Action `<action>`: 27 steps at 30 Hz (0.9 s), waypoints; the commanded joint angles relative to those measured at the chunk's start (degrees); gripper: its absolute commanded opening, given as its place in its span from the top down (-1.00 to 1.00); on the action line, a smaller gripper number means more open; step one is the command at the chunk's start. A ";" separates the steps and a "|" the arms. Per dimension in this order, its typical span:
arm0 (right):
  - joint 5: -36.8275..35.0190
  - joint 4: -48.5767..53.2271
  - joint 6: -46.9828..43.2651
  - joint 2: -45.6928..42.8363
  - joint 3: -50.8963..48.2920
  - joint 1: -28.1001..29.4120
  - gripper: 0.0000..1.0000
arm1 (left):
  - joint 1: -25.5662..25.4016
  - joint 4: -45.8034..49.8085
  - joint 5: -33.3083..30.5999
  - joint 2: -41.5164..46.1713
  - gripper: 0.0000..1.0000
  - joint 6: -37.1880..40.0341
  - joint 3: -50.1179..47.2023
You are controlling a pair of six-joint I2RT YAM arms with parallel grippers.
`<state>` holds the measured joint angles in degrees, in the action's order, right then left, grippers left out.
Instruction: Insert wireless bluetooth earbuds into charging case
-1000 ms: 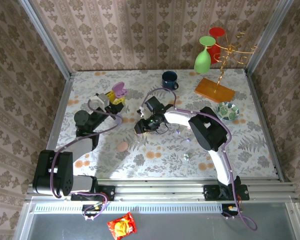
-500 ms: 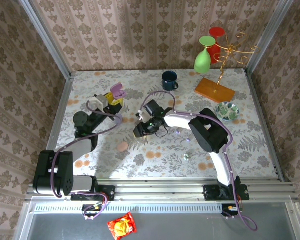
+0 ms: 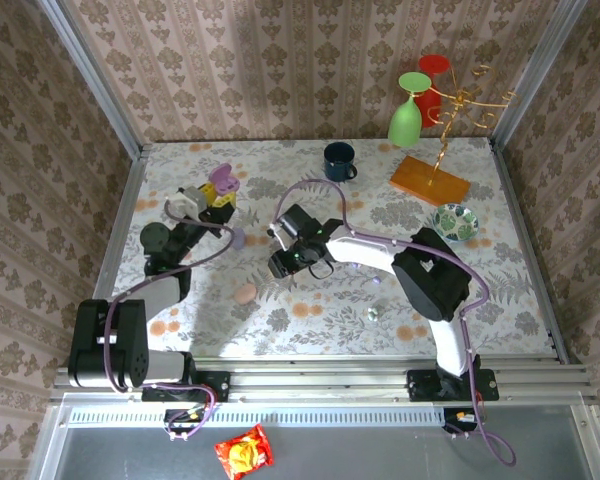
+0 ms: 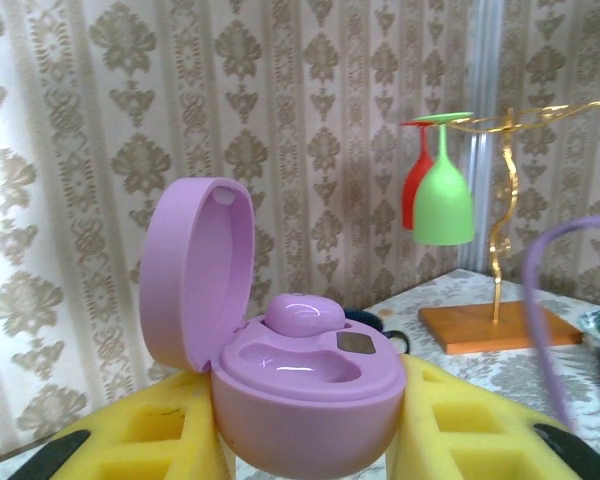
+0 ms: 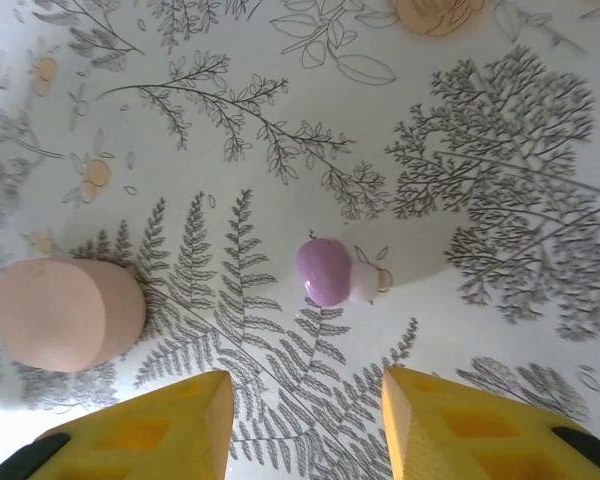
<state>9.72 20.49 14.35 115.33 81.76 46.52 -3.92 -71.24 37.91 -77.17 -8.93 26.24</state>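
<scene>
Nearest to my bases, off the bench, lies a red and yellow snack packet [image 3: 244, 452]. On the flower-printed bench [image 3: 500, 290], in front of my right arm, rests a tiny pale bead-like bud [image 3: 372, 313].

Further in, a pale pink egg-shaped pebble [image 5: 68, 313] lies on the bench, to the left of my right tool [image 5: 305, 400]. This tool hangs over the bench with its yellow pads [image 5: 150, 430] apart and nothing between them. Just ahead of it, a small purple bean-shaped earbud [image 5: 325, 270] with a whitish tip lies on the bench, apart from the pebble and not touched by the pads.

Behind this, my left tool [image 3: 216, 200] is closed on a lilac round plastic charging case [image 4: 305, 400], which sits between its own yellow pads. The lid stands open, hinged up at the left. A second purple earbud [image 4: 305, 314] sits in the far pocket of the case.

Far back stand a dark blue mug [image 3: 339, 160], a green patterned bowl [image 3: 452, 221] and a gold wire stand on an orange base [image 3: 429, 180]. A green wine glass [image 3: 406, 115] and a red wine glass [image 3: 433, 75] hang upside down from it.
</scene>
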 commanded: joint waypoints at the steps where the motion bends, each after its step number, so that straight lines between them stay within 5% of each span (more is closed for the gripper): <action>1: -18.33 8.05 -5.86 0.08 5.19 4.04 0.10 | 2.59 -2.16 -2.36 -1.47 0.46 2.37 1.59; 10: -30.78 19.83 -15.06 10.17 19.66 9.09 0.10 | 7.51 -2.20 -2.33 -2.37 0.46 1.76 2.02; 27: -35.56 26.03 -21.30 20.10 32.16 11.08 0.18 | 10.93 -2.08 -2.65 -3.67 0.47 1.63 2.41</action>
<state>-23.53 43.90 -5.26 134.04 111.94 57.08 6.55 -71.22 35.07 -80.27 -7.92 26.76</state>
